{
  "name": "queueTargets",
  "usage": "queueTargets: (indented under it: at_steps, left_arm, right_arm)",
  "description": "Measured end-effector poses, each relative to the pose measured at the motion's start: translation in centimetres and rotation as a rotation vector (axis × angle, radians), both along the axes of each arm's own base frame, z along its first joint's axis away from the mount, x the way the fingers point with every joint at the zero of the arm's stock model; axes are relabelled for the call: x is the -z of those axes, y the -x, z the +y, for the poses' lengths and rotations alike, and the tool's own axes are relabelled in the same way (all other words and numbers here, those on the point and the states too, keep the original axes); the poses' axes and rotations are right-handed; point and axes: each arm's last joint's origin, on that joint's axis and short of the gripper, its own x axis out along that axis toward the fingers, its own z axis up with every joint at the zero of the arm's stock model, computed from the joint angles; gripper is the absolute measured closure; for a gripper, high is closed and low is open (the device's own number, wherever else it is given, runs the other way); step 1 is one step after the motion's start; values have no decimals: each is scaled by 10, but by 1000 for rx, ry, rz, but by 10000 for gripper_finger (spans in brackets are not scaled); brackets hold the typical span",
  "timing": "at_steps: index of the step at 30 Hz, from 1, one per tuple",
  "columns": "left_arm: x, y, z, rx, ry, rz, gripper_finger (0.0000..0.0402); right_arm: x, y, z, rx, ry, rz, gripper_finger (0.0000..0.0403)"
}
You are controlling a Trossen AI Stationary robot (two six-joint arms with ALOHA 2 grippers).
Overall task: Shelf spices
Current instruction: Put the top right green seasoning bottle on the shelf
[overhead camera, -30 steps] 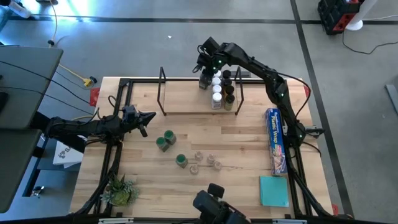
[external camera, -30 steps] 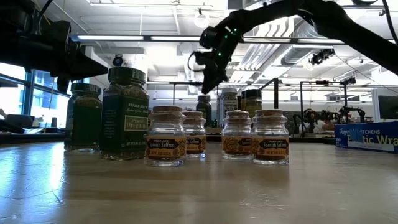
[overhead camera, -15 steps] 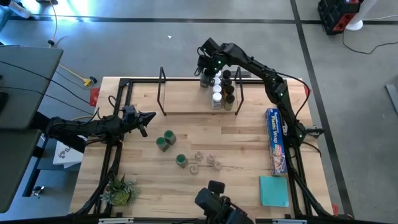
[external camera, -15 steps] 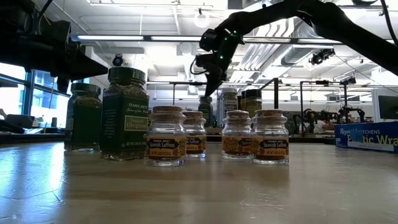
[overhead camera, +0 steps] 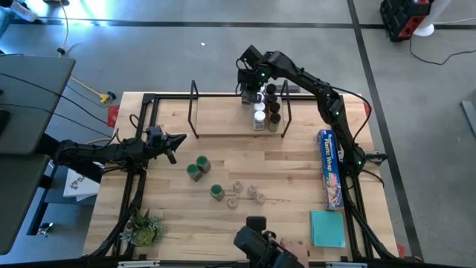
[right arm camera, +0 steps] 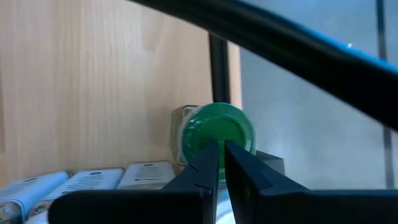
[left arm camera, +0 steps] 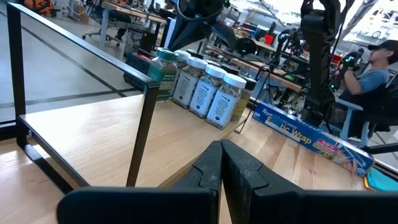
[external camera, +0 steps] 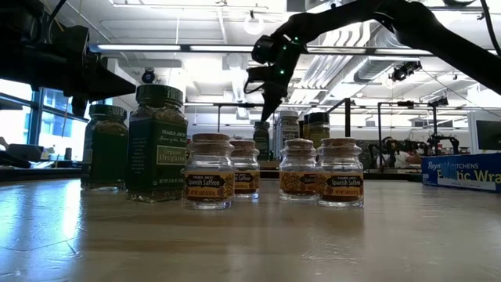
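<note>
Nearest the lower edge of the high view, four small clear saffron jars (overhead camera: 245, 194) stand in a loose cluster, and just up-left of them three green-lidded jars (overhead camera: 199, 168) wait on the bare tabletop (overhead camera: 290, 160), so seven spices are, I judge, left to move. At mid-left the left gripper (overhead camera: 177, 141) rests idle with its fingers pressed together, holding nothing. Farther up, the shelf (overhead camera: 223, 119) carries a tight group of jars at its right end (overhead camera: 260, 112), roughly half the job done. Above that group the right gripper (overhead camera: 247, 88) hangs with fingers closed and empty, just over a green-lidded jar (right arm camera: 219, 132) standing on the shelf
</note>
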Motion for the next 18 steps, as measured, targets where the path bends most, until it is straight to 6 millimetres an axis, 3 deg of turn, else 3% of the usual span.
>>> queueTargets:
  at_steps: [7,13,18]
  left_arm:
    - [0,0,0,0,0,-1,396]
    - [0,0,0,0,0,0,396]
    - [0,0,0,0,0,0,396]
  right_arm:
    - [-16,3,2,-3,41,-54,384]
    - [-17,0,7,-49,-86,-141,384]
    - [-17,1,5,7,-96,-138,384]
